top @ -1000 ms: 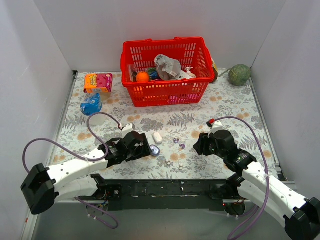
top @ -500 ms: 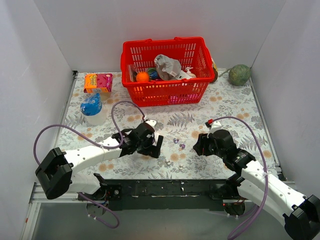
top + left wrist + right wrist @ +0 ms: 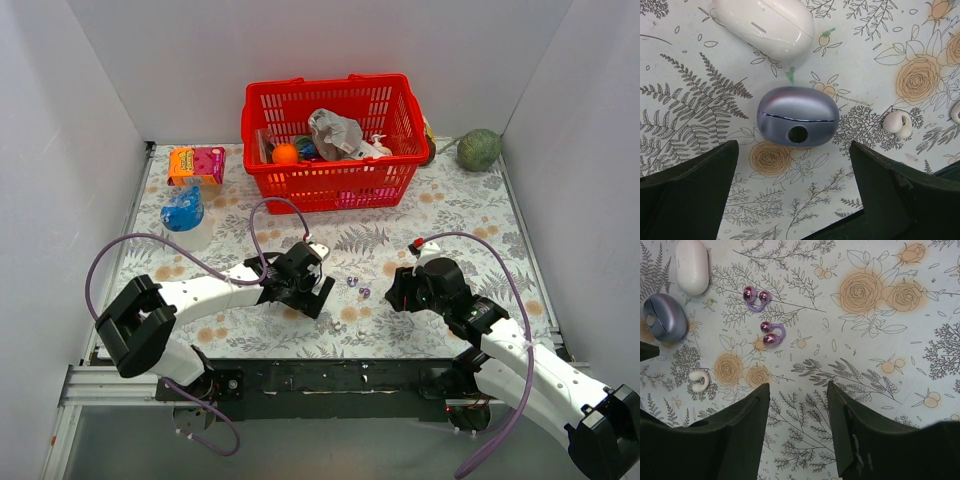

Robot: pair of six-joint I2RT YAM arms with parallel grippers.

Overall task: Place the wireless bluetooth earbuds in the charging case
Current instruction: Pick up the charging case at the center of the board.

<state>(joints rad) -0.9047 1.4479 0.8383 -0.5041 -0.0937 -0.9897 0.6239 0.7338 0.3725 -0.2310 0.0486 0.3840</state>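
No legible text, brand, number or sign in any view, print on the orange-and-pink box (image 3: 196, 163) in the top view too small and blurred to read

Two purple earbuds (image 3: 769, 339) lie near the shut case (image 3: 797, 116).

Fixed overhead camera looks down from the near edge across the floral-print table (image 3: 450, 200). Both wrist cameras point down, close in, sharing a glossy blue-grey oval case (image 3: 797, 116) and a cream-white oval case (image 3: 765, 22).
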